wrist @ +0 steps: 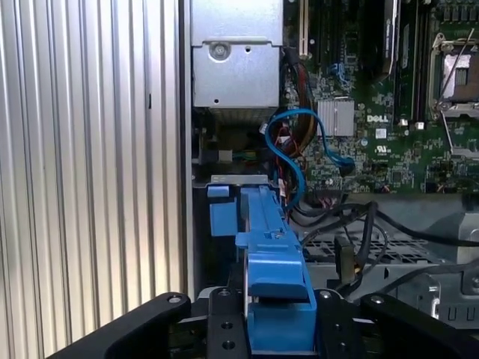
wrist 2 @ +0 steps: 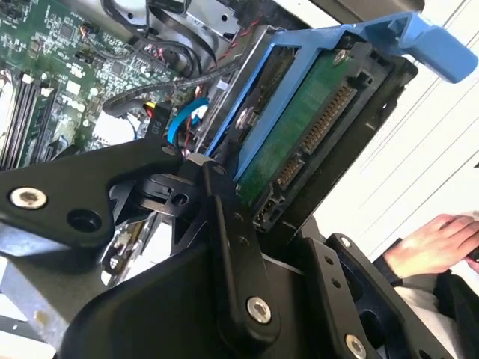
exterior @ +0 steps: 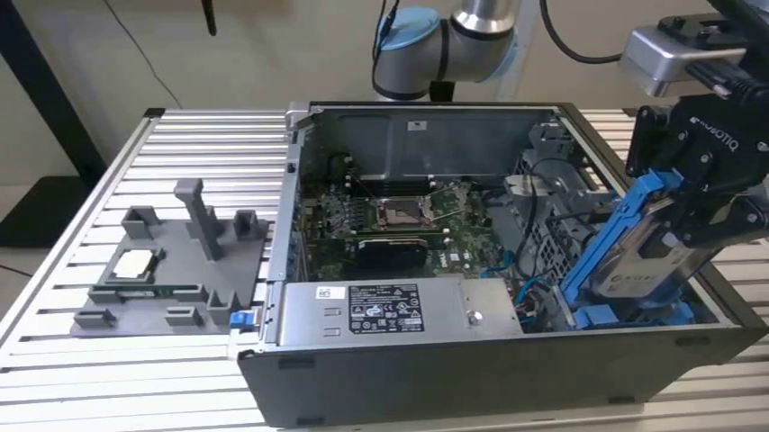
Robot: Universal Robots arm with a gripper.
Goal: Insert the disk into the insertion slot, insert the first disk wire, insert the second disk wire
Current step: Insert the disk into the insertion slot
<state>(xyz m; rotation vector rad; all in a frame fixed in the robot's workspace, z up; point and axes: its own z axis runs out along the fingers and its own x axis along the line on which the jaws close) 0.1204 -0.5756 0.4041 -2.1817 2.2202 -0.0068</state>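
By the edge of the case point(exterior: 481, 387) on the exterior view's right, my gripper point(exterior: 687, 236) clamps the disk point(exterior: 655, 265), tilted, lower end at the insertion slot point(exterior: 637, 317). Disk insertion is under way; seating likely needs levelling, then pressing down.

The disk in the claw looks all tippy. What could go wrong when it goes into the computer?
1. The disk, gripped by the claw, leans at a slant over the slot; it might jam on the slot's edge.
2. The blue cable and black wires loop right beside the slot and could get pinched.
3. A person's hand shows beyond the claw; if it reaches in, it could get bumped.
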